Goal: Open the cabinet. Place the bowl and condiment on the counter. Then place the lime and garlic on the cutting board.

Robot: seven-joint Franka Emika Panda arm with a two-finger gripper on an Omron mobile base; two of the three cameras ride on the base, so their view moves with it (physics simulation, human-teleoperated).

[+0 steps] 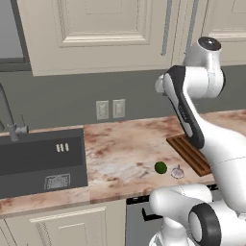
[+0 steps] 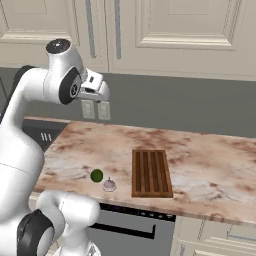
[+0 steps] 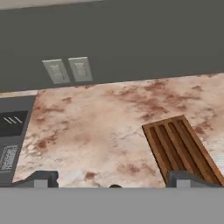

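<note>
Counter front edge: lime, garlic just left of cutting board; jaws spread.

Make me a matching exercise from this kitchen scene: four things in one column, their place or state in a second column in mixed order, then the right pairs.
Things:
1. lime
2. garlic
3. cutting board
4. cabinet

Places or states:
A. doors shut, above the counter
B. bare, nothing lying on it
C. green, on the counter, nearer the sink
D. pale, on the counter between the green ball and the board

Pairs: 1-C, 2-D, 3-B, 4-A
</note>
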